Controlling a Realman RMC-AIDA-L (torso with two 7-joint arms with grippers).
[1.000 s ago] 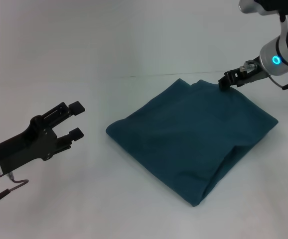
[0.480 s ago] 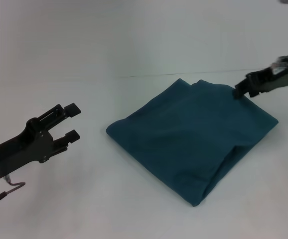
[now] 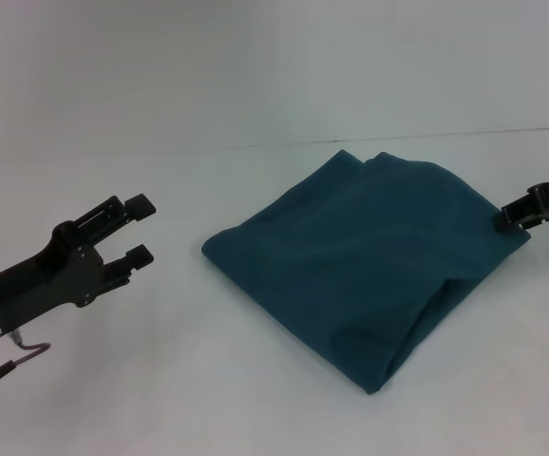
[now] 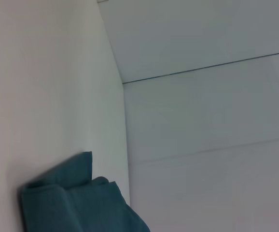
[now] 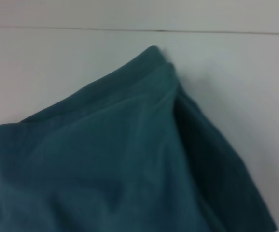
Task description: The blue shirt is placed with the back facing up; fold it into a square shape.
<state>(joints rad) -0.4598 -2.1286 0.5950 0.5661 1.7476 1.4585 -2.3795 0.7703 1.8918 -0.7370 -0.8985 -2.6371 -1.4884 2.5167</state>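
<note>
The blue shirt (image 3: 360, 252) lies folded into a rough square on the white table, one corner pointing away from me and a thick fold along its near right side. It also fills the right wrist view (image 5: 125, 159), and one corner of it shows in the left wrist view (image 4: 72, 198). My right gripper (image 3: 514, 213) comes in from the right edge, right at the shirt's right corner; whether it touches the cloth is unclear. My left gripper (image 3: 141, 228) hangs open and empty over bare table, well left of the shirt.
The white table (image 3: 208, 380) spreads around the shirt on all sides. A thin dark seam (image 3: 398, 139) runs across the back, just behind the shirt's far corner. Nothing else lies on the surface.
My right gripper has swung away from the shirt's far corner, rightward and toward me, down to the right corner. The shirt kept its shape. The left gripper barely shifted.
</note>
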